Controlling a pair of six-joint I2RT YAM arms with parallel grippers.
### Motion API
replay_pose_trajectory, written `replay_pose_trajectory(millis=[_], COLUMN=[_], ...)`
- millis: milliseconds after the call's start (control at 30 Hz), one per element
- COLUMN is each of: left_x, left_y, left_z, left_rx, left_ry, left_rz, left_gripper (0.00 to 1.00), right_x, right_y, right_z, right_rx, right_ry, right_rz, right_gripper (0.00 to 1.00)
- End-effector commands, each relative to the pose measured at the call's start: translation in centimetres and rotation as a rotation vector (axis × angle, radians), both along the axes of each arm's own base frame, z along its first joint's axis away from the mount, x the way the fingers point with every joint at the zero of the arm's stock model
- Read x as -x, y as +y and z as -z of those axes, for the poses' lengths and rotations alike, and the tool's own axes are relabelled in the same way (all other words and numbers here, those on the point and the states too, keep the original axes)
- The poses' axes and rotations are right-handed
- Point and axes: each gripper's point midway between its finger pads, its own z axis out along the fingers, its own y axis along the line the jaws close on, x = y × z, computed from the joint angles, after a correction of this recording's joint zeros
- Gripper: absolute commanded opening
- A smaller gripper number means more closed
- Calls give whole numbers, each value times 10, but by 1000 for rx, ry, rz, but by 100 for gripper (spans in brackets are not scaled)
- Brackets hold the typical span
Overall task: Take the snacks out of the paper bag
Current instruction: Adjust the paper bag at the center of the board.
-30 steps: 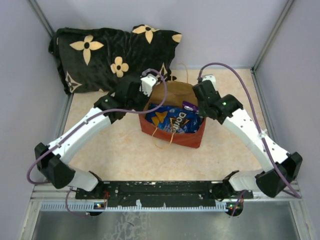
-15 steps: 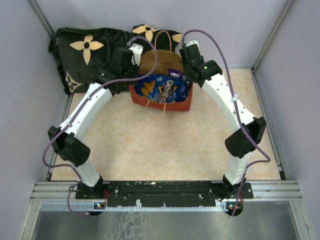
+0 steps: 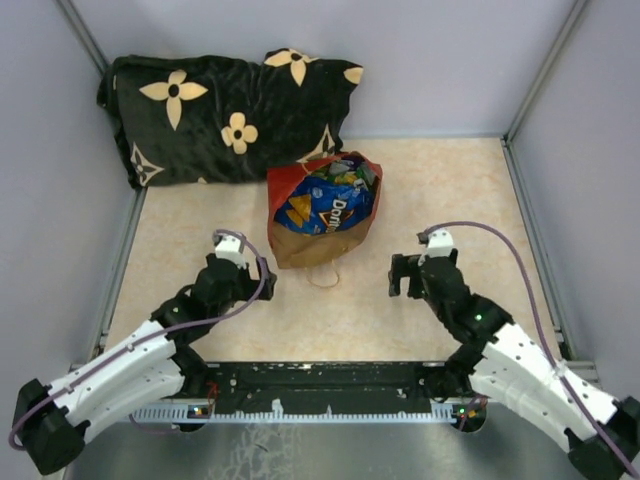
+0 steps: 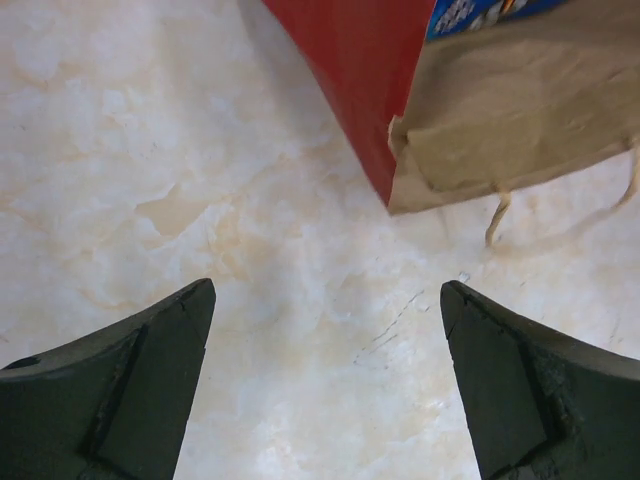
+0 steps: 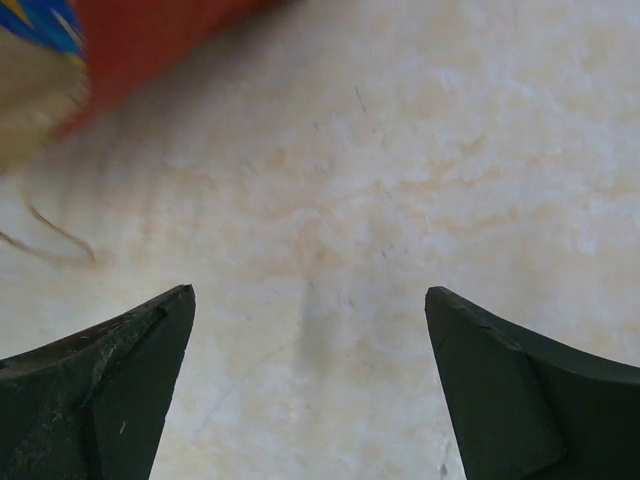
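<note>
Surveying the desk (image 3: 330,320), I find the paper bag (image 3: 300,245) lying mid-desk, its mouth toward me, the snacks (image 3: 325,208) inside: none is out yet. My left pincer (image 4: 327,287) and right pincer (image 5: 308,290) gape wide, empty, flanking it.

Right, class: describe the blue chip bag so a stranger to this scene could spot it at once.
Find the black flowered pillow at the far left. In front of its right end sits a red paper bag; the blue Doritos bag fills its mouth, far bigger than the small pouches beyond it.
</note>
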Motion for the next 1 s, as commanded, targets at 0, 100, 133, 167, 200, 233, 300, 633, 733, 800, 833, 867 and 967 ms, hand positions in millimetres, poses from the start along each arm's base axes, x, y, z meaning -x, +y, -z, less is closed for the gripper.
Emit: replay_pose_trajectory(millis=[0, 100, 133, 167, 200, 233, 300, 633, 733, 800, 833, 867, 967], left_x=[-18, -38, -44, -52, -59, -68, -88, -156, -181, -189, -189, -188, -173], left_y=[-6, -8, -11, -16, -21, -29, -47, -153, -154, -155, -156, -155, -156], left_z=[-81, -144, -164, -180, -197, -211, -229, -272, -264, -261, -262, -264, -270], left_rx=[189, 143, 119, 85, 50, 12, -85, -276, -270, -238, -223, -211, -172], left_ry=[-180, -340, -382, -410, -434, -447, -452, -591, -552, -544, -548, -554, -556], left_rz=[-77, -65, -53, -38, -22, -1, 48, 446, 484, 527, 549, 560, 632], left_gripper=[100, 100, 100, 100, 100, 100, 100, 100, 87, 49, 16, 1, 0], right_x=[-20, -36, -46, -55, -65, -76, -96, -88, -55, -39, -32, -29, -23], right_y=[15, 10, 13, 17, 25, 34, 55, 119, 125, 128, 129, 128, 133], right_z=[-129, -164, -174, -183, -188, -207, -217, -206, -184, -162, -151, -139, -122], right_rx=[-306, -248, -208, -164, -109, -79, -1, -60, -153, -198, -216, -228, -276], right_ry=[-389, -426, -409, -384, -354, -356, -327, -248, -197, -158, -137, -116, -108], right_rz=[5, 61, 74, 80, 67, 47, -18, -347, -442, -469, -471, -457, -417], right_gripper=[99, 99, 99, 99, 99, 99, 99, 92, 82, 75, 72, 71, 74])
